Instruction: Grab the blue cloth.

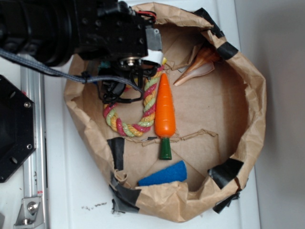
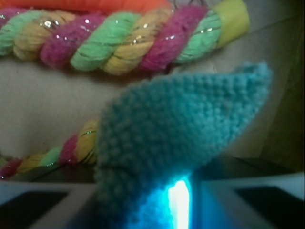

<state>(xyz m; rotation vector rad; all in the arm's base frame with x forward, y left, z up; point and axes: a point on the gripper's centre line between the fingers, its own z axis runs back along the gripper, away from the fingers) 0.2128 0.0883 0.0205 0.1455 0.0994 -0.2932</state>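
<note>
Closest in the wrist view: gripper (image 2: 183,202) closing on the blue cloth (image 2: 181,129), pale teal terry rising between the two light finger pads (image 2: 43,202) and folding up into a peak toward the right, a bright glare at the pinch. Behind the cloth, a twisted rope toy (image 2: 119,38) in green, pink and yellow, glitter threads through it, yellow end cap at right; a second run of the same rope lower left. Beyond that, a strip of orange along the top edge, the toy carrot (image 2: 95,4).

Seen from the exterior camera: black arm and gripper (image 1: 121,71) low over the upper left of a crumpled brown paper nest (image 1: 252,95), patched with black tape, cloth itself hidden under the arm. Rope toy (image 1: 138,117) curving just beside the gripper, carrot (image 1: 165,112) touching its right side, green stem down. Royal-blue sponge block (image 1: 164,174) near the lower rim. Pale conch shell (image 1: 198,67) at upper right.
</note>
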